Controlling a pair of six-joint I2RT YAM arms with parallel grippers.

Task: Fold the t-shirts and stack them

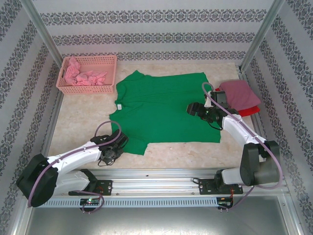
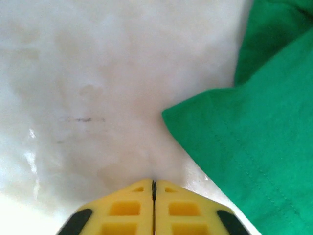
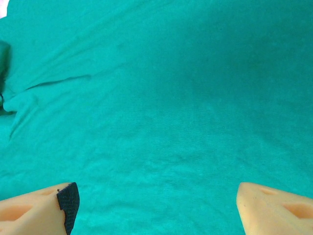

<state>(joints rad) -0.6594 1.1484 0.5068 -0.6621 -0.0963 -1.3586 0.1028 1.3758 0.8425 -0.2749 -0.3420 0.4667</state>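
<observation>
Green t-shirt [image 1: 164, 110] lies flat, faintly creased, under our widely spread right gripper [image 3: 154, 196]; our left gripper [image 2: 153, 185] is pinched together, empty.

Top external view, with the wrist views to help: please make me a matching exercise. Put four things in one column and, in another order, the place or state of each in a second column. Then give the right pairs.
Column one:
1. green t-shirt
2. pink basket
3. mauve-pink t-shirt
4. left hand

Column two:
A. at the far left corner of the table, with pink cloth inside
B. folded, lying on a red t-shirt at the right edge
C. shut, low over bare table at the near left
D. spread flat in the middle

Pairs: 1-D, 2-A, 3-B, 4-C.
</observation>
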